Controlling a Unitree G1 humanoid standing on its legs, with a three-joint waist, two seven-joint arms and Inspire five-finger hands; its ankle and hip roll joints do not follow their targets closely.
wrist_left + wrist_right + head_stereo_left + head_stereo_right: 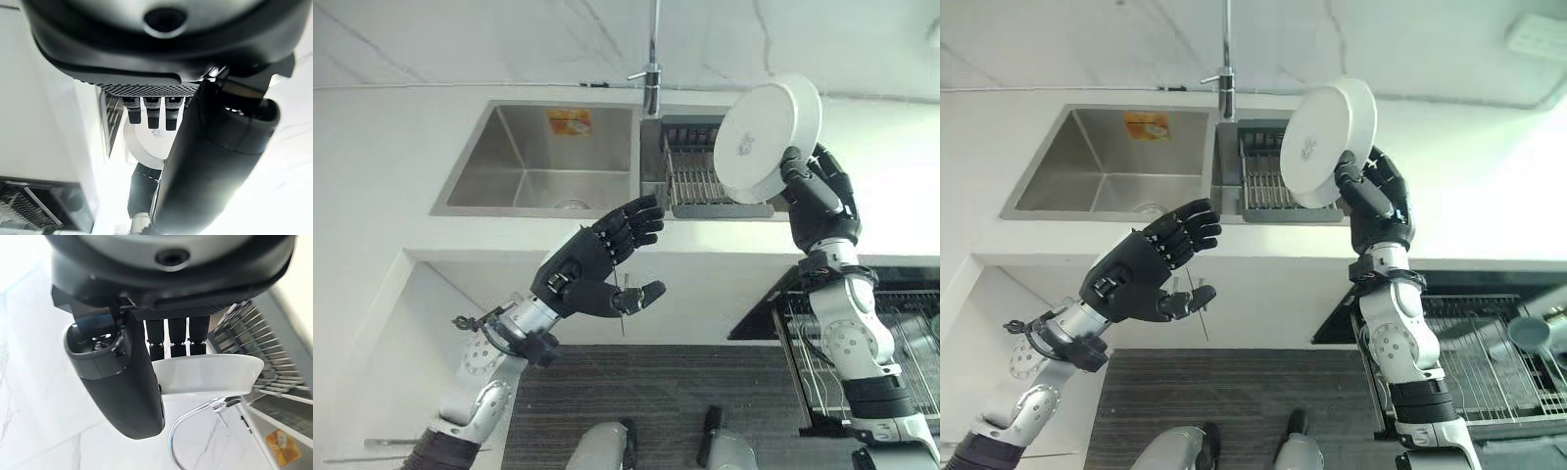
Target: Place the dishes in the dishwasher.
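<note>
A white round plate (pixel 768 137) is held up on edge above the counter by my right hand (pixel 820 192), thumb on its underside and fingers behind its rim. In the right wrist view the plate (pixel 208 374) sits pinched between thumb and fingers. My left hand (pixel 595 260) hovers in front of the counter edge, below the sink, fingers spread and holding nothing. The plate (pixel 146 147) shows beyond that hand's fingers in the left wrist view. The open dishwasher's lower rack (pixel 1489 362) lies at the lower right.
A steel sink (pixel 543 162) is set in the white counter, with a tap (pixel 652 73) behind it and a wire drying rack (pixel 695 181) in the small basin. A teal cup (pixel 1533 333) sits in the dishwasher rack. Dark floor mat (pixel 656 401) lies below.
</note>
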